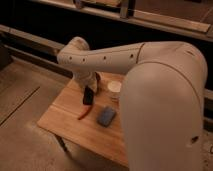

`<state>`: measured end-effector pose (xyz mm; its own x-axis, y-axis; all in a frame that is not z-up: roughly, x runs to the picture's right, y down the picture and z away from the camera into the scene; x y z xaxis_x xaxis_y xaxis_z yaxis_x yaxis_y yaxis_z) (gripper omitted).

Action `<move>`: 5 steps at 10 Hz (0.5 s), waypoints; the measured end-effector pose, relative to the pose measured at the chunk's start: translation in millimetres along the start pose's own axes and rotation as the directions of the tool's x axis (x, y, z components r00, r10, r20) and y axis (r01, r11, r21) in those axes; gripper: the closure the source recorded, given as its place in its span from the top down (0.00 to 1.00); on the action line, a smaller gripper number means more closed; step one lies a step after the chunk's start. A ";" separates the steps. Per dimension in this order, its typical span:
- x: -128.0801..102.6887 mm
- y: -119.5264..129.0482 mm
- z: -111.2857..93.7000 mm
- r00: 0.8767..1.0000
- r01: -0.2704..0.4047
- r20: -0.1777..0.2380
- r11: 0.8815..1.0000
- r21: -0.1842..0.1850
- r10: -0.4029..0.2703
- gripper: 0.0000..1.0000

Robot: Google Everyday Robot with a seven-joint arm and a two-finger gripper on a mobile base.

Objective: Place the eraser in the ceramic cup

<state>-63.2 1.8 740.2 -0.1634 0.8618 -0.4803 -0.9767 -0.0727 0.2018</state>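
Ceramic cup [115,87] stands near tool [88,96] (grip unclear), orange stick [84,114] and blue-grey rectangle [106,116].

The robot's arm [165,85] is big, fat and round, like a thick white tube. It looks smooth. A row of little dark dots runs along the thinner part, and one more dot sits low on the fat part. The gripper [88,96] is small and dark, at the arm's tip, well above the wooden table [62,117].
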 end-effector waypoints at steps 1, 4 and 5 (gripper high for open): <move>-1.0 -6.6 0.4 1.000 -0.015 -0.003 1.000 0.006 0.015 0.00; 0.1 -2.4 0.3 1.000 -0.010 -0.003 1.000 -0.001 0.010 0.00; -0.2 -2.5 0.6 1.000 -0.012 -0.004 1.000 -0.001 0.012 0.00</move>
<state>-60.7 2.1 740.3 -0.1753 0.8590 -0.4810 -0.9749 -0.0832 0.2067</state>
